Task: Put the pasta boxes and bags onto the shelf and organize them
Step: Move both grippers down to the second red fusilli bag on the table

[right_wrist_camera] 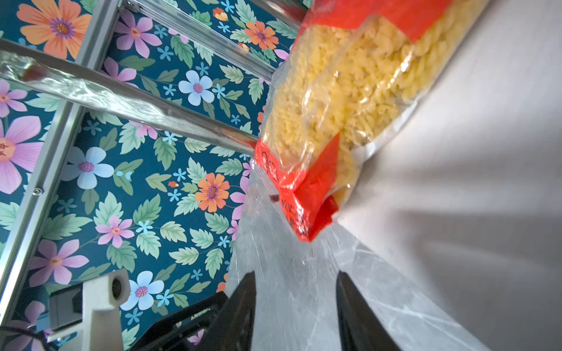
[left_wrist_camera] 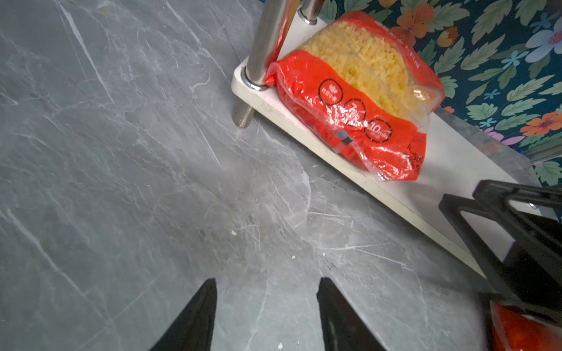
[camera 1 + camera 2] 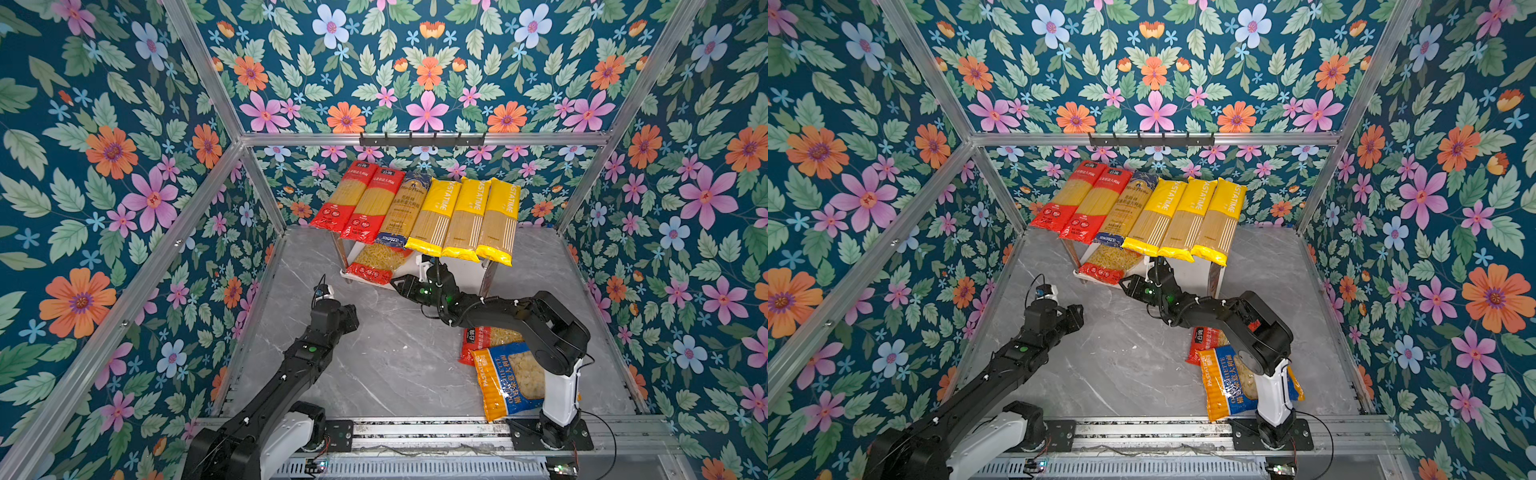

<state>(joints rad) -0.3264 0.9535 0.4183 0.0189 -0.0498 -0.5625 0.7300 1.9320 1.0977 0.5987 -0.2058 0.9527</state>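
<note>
Beyond the right fingers (image 1: 243, 304), the macaroni bag (image 1: 349, 91) runs off the picture's edge. Behind them, the right arm (image 3: 540, 322) covers much of the shells bag (image 3: 498, 386) and second macaroni bag (image 3: 474, 340).

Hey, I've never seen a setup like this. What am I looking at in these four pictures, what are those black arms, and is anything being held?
Those are two robot arms on a grey table, each ending in a two-fingered gripper. Two pictures look down from above, almost the same view; the other two come from small cameras on the arms' wrists, so black fingertips show at the edge. At the back stands a small white shelf. Six long spaghetti packs lie side by side on its top level, and a red macaroni bag lies on the lower one. Another red bag and a blue-and-orange bag lie on the table near the right arm's base. The left gripper and the right gripper are both open and hold nothing.
</note>
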